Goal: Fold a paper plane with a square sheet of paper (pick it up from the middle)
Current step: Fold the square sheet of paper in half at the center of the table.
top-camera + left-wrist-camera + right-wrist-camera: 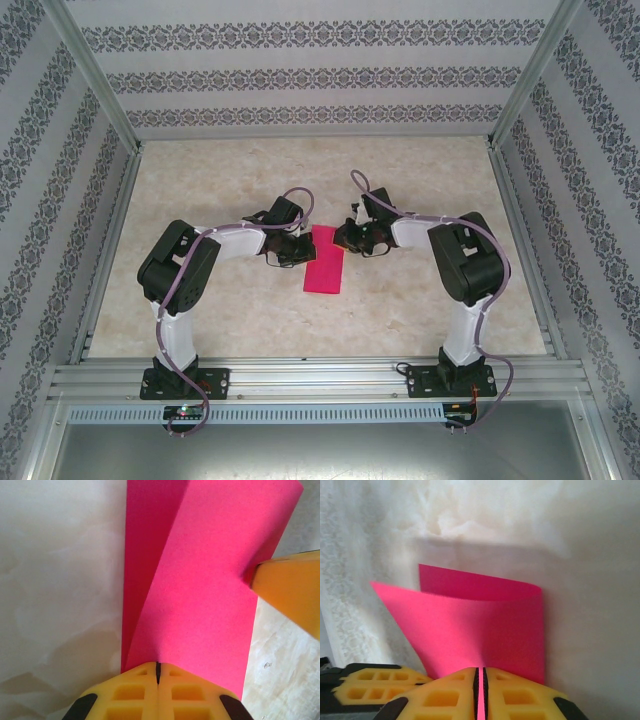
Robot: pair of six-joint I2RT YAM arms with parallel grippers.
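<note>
The square sheet of paper [325, 262] is bright magenta-pink and lies mid-table, doubled over into a narrow strip. Its upper layer bows up loosely [200, 580], with the open edges apart at one side [470, 615]. My right gripper [479, 672] is slightly open at the sheet's edge, and a pink line shows between its jaws. It sits at the strip's far right corner [340, 238]. My left gripper [158, 666] is shut, its tips at the sheet's left edge [297, 252] with no paper showing between them. The paper plane is out of view.
The beige marbled table [200, 200] is fenced by aluminium rails [320, 375] and patterned walls [300, 80]. The right gripper's yellow finger [290, 595] shows in the left wrist view. The left gripper's finger [375, 685] shows in the right wrist view.
</note>
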